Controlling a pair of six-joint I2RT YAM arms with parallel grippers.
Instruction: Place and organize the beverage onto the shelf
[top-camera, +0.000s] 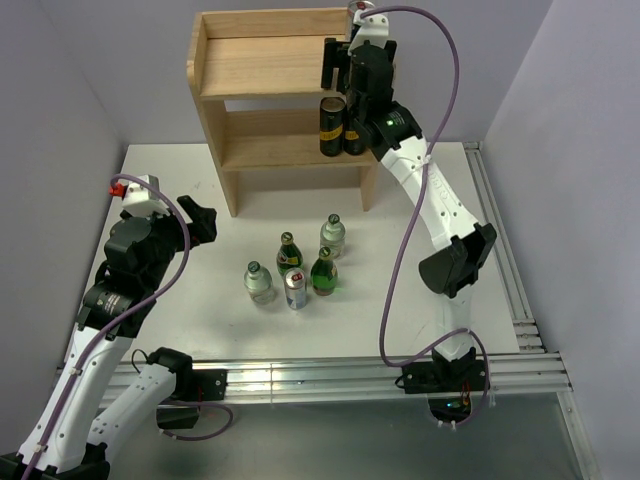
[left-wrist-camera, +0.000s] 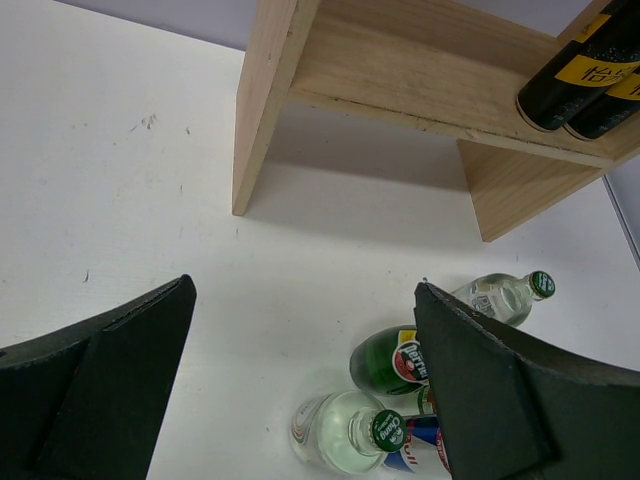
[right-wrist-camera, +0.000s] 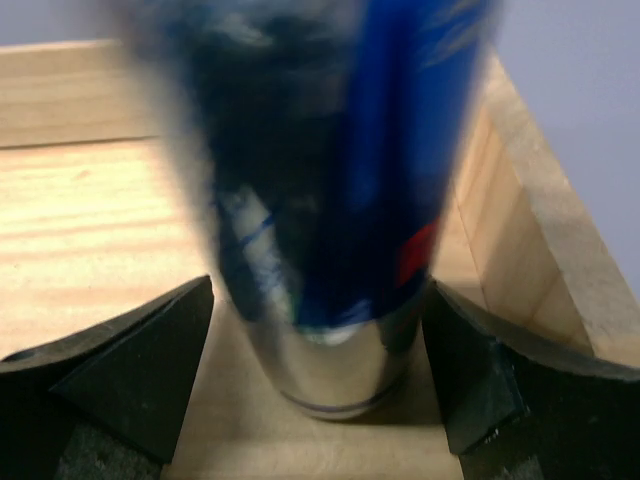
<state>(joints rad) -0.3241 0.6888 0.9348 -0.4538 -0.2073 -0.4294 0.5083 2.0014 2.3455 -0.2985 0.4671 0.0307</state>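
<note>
A silver-and-blue can (right-wrist-camera: 330, 220) stands upright on the shelf's top board (right-wrist-camera: 90, 230), close to its right rim (right-wrist-camera: 540, 230). My right gripper (right-wrist-camera: 320, 300) is open around the can's base, with a finger on each side and a thin gap to each. The right gripper (top-camera: 350, 45) reaches level into the shelf's top tier from the front. On the table stand two green bottles (top-camera: 289, 252) (top-camera: 323, 270), two clear bottles (top-camera: 259, 282) (top-camera: 332, 235) and another can (top-camera: 296, 288). My left gripper (top-camera: 200, 222) (left-wrist-camera: 303, 292) is open and empty, left of this group.
Two dark containers with yellow labels (top-camera: 333, 125) (left-wrist-camera: 575, 75) stand at the right end of the shelf's lower tier. Grey walls close in the table on the left, the right and behind the shelf. A metal rail (top-camera: 350, 372) runs along the near edge.
</note>
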